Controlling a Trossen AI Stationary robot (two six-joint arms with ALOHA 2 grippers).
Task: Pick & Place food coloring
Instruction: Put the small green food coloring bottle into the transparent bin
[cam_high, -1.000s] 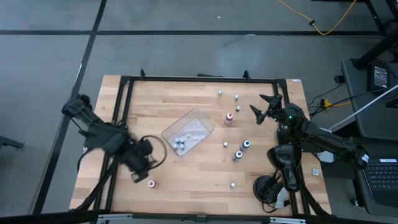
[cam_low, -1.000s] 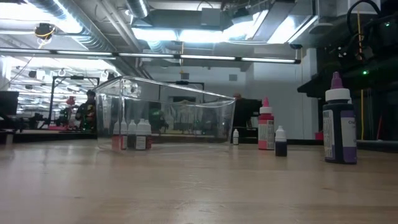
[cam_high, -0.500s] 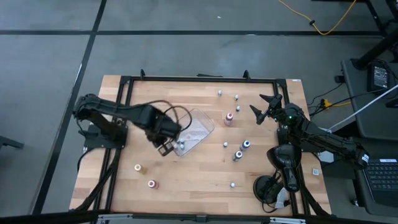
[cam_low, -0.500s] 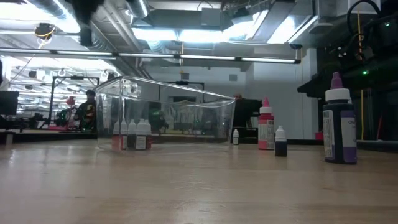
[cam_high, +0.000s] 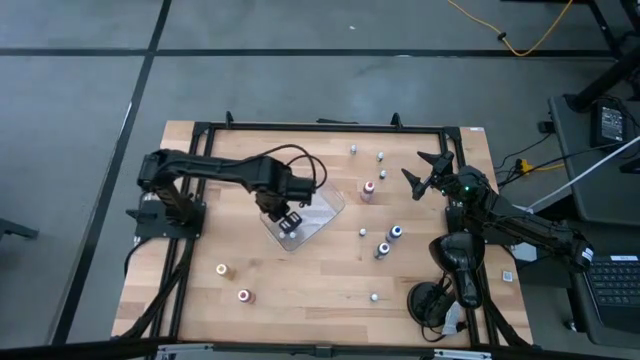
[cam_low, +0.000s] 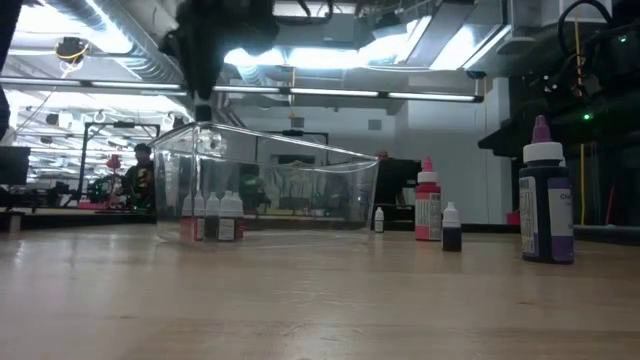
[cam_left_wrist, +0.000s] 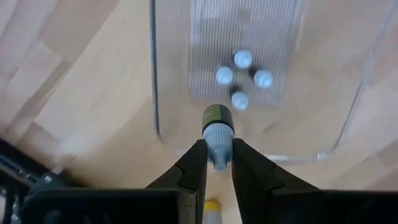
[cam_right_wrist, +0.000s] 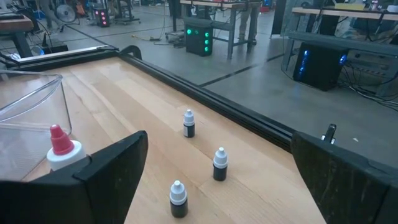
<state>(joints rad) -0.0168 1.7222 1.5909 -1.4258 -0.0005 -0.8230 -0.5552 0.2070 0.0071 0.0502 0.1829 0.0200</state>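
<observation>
Grey-capped food coloring bottle sits clamped between the closed jaws of the left gripper, held above the near wall of the clear tray. Four bottles stand grouped inside the tray below. On the table, two loose bottles lie near the front left. Farther right, the right gripper waits with jaws spread wide and empty, facing three small bottles and a red-capped bottle.

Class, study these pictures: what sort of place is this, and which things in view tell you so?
Most likely a robotics lab or workshop: a wooden table edged by a black frame, overhead strip lights and ducting, and more workbenches with equipment on a concrete floor beyond.
</observation>
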